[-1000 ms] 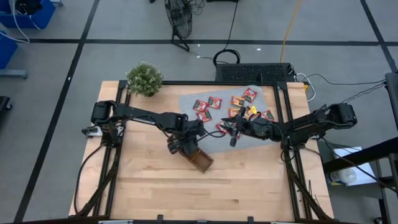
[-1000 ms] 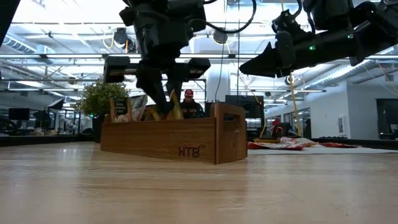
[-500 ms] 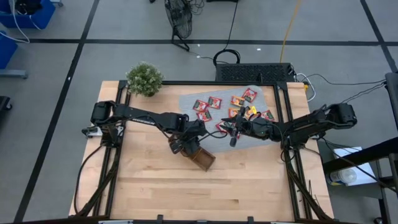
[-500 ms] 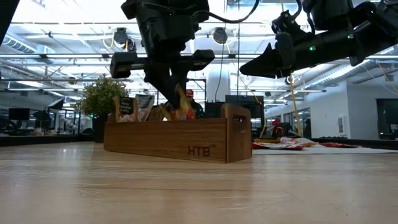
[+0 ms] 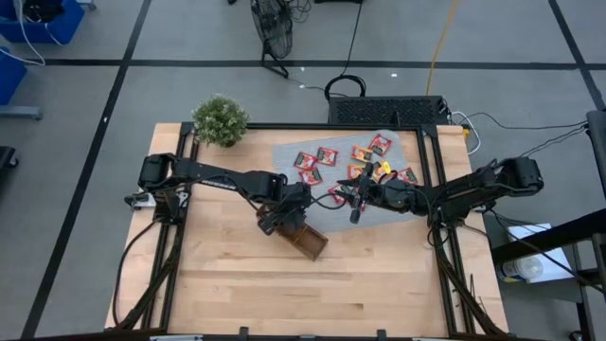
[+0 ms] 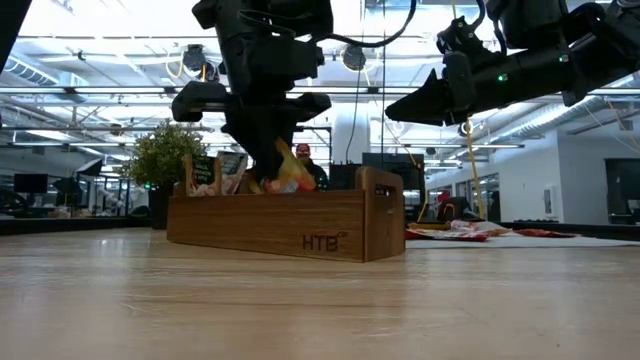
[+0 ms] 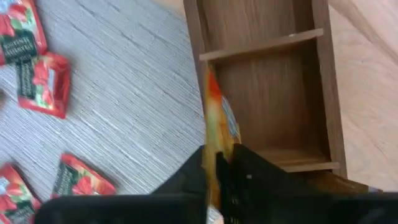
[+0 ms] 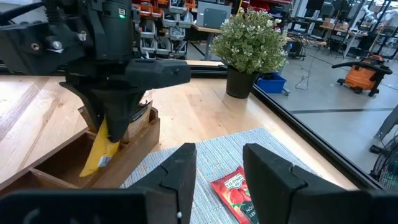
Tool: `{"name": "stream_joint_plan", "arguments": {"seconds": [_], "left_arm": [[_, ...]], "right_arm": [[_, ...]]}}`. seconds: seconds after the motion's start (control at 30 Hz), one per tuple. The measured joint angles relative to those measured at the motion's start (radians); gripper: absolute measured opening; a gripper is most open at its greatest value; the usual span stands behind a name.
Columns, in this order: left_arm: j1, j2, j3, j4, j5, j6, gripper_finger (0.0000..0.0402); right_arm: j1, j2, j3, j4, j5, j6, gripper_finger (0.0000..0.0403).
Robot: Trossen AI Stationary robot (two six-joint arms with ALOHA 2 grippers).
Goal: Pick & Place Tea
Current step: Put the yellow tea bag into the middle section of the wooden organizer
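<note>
My left gripper [image 7: 221, 180] points steeply down over the brown wooden tray [image 5: 308, 242], shut on an orange tea sachet [image 7: 217, 118] that reaches into the tray's middle compartment [image 7: 273, 99]. The low view shows other sachets [image 6: 215, 172] standing in the tray. Several red and orange sachets [image 5: 350, 161] lie flat on the grey mat [image 7: 124, 93]. My right gripper [image 8: 217, 180] hovers level over the mat, open and with nothing between its fingers; a red sachet [image 8: 239, 193] lies on the mat below it. My left gripper pinches the orange sachet's upper end [image 7: 216, 155] between its two fingers [image 7: 255, 180], which come from above, pointing down. The sachet hangs tilted below them, its lower end [image 8: 93, 165] inside the tray; whether that end touches the tray's floor I cannot tell.
A potted plant [image 5: 220, 120] stands at the table's far left corner. Bare wooden tabletop [image 5: 246, 284] spreads over the near half. A black frame [image 5: 431, 170] edges the table. People show in the room behind the tray [image 6: 303, 160].
My left gripper has rolled about its own axis above the tray while staying in place. The orange sachet, upright between the fingers a second ago, now leans over. The tray has turned a little on the table. My right gripper has kept still.
</note>
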Motion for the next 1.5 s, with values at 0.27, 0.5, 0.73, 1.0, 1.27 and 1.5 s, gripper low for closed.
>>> {"name": "stream_joint_plan", "arguments": {"seconds": [0.27, 0.5, 0.73, 1.0, 1.27, 1.5], "left_arm": [[-0.015, 0.0, 0.0, -0.01, -0.031, 0.006, 0.0198], [-0.021, -0.004, 0.0, 0.013, -0.065, 0.05, 0.0242], [-0.021, -0.047, 0.0, 0.062, -0.17, 0.035, 0.0252], [0.004, -0.193, 0.0, 0.11, -0.026, -0.039, 0.0253], [0.156, -0.409, -0.045, 0.131, 0.34, -0.216, 0.0253], [0.254, -0.602, -0.266, 0.409, 0.407, -0.327, 0.0253]], "right_arm": [[0.0, 0.0, 0.0, -0.003, 0.0, 0.024, 0.0118], [0.0, 0.0, 0.0, -0.004, 0.0, 0.024, 0.0118], [0.0, 0.0, 0.0, -0.004, 0.0, 0.023, 0.0118], [-0.001, 0.0, 0.001, 0.0, 0.004, 0.041, 0.0118], [-0.014, 0.189, 0.137, -0.083, -0.097, 0.27, 0.012], [0.007, 0.417, 0.442, -0.363, -0.158, 0.323, 0.0139]]}}
